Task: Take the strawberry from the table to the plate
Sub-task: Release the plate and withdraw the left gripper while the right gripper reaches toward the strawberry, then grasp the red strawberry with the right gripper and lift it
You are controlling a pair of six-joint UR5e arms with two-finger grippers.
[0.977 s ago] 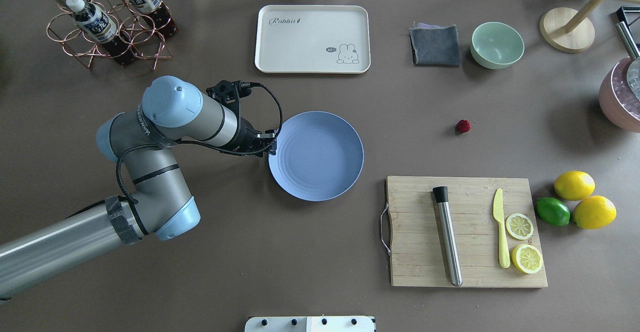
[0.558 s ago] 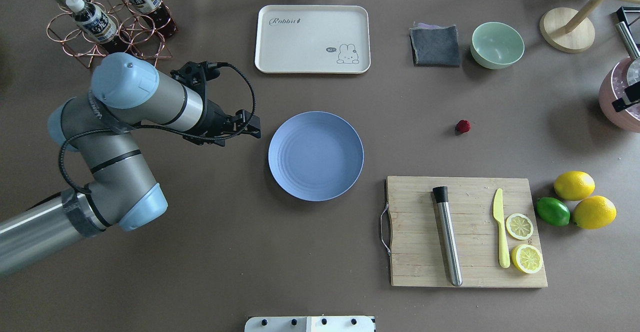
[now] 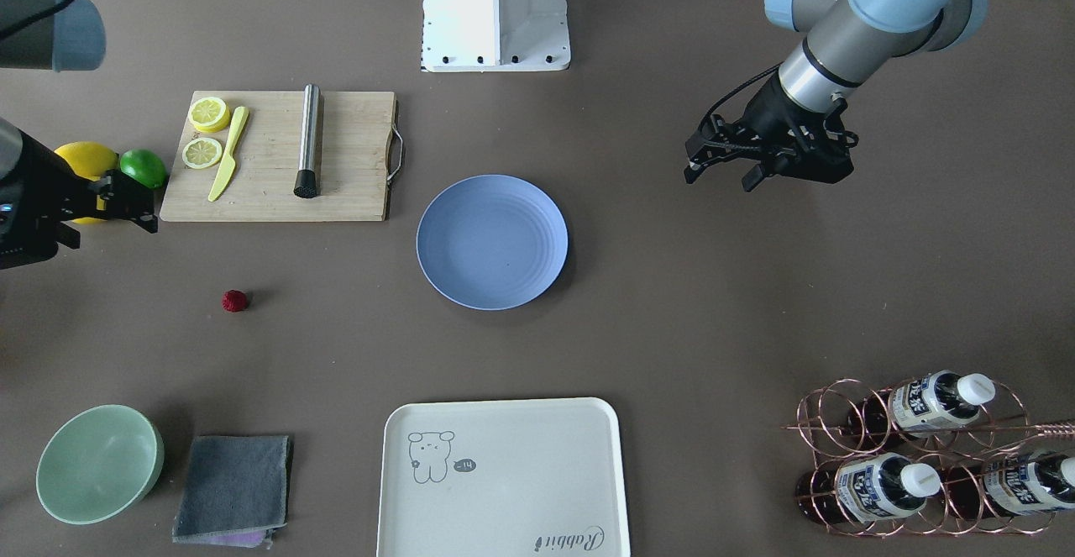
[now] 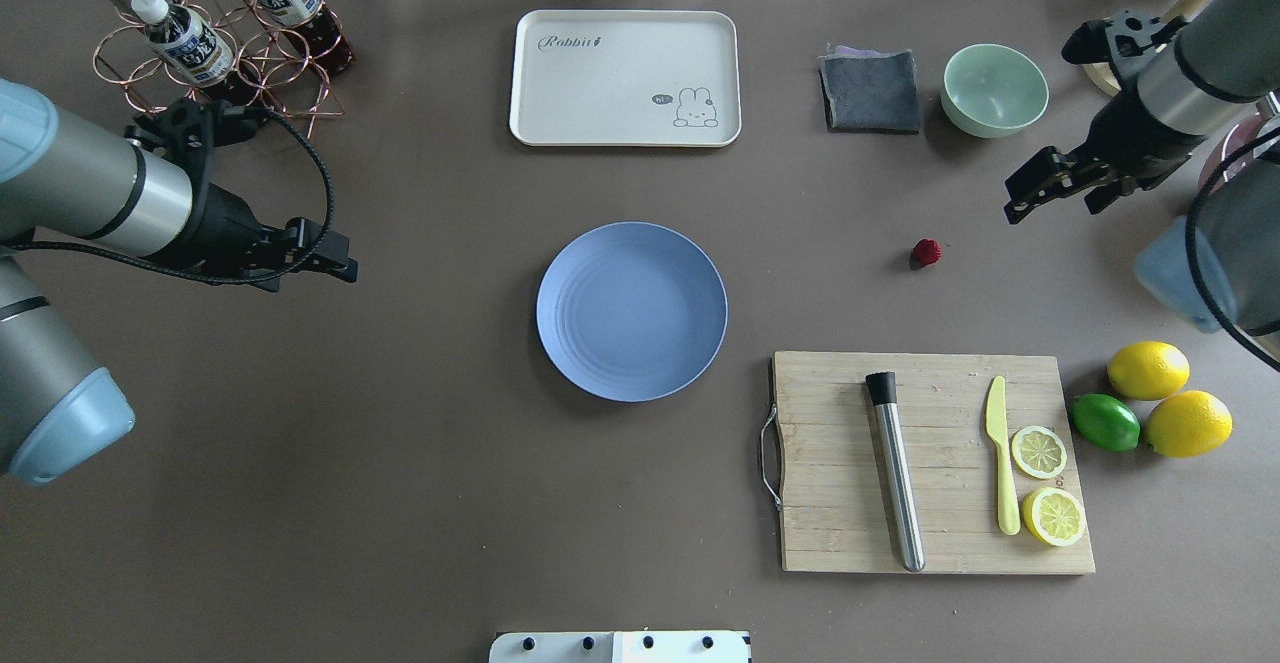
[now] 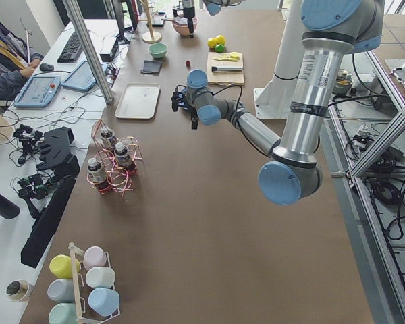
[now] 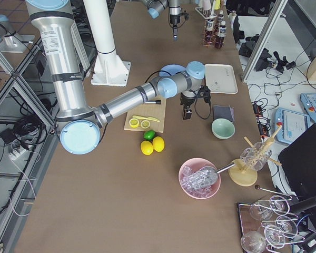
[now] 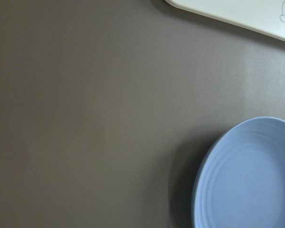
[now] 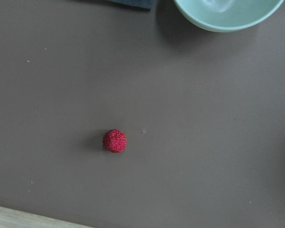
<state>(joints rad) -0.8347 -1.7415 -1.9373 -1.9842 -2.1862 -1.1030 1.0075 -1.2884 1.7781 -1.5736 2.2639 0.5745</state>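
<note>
The strawberry (image 4: 926, 252), small and dark red, lies on the brown table (image 4: 400, 503), right of the light-blue plate (image 4: 631, 311), which has nothing on it. My right gripper (image 4: 1050, 205) hangs open and empty just right of and beyond the berry. Its wrist view looks down on the strawberry (image 8: 114, 141) below centre. My left gripper (image 4: 335, 253) is open and empty, well left of the plate. In the front view the strawberry (image 3: 234, 301) sits left of the plate (image 3: 492, 242), between the right gripper (image 3: 109, 221) and the bowl.
A cutting board (image 4: 830, 503) with a steel muddler, yellow knife and lemon slices lies right of the plate. Two lemons and a lime (image 4: 1106, 422) sit beside it. A mint bowl (image 4: 995, 89), grey cloth (image 4: 870, 91), cream tray (image 4: 625, 78) and bottle rack (image 4: 215, 43) line the far side.
My left arm has drawn back to the left, away from the plate's rim. My right arm has come in from the right edge toward the strawberry.
</note>
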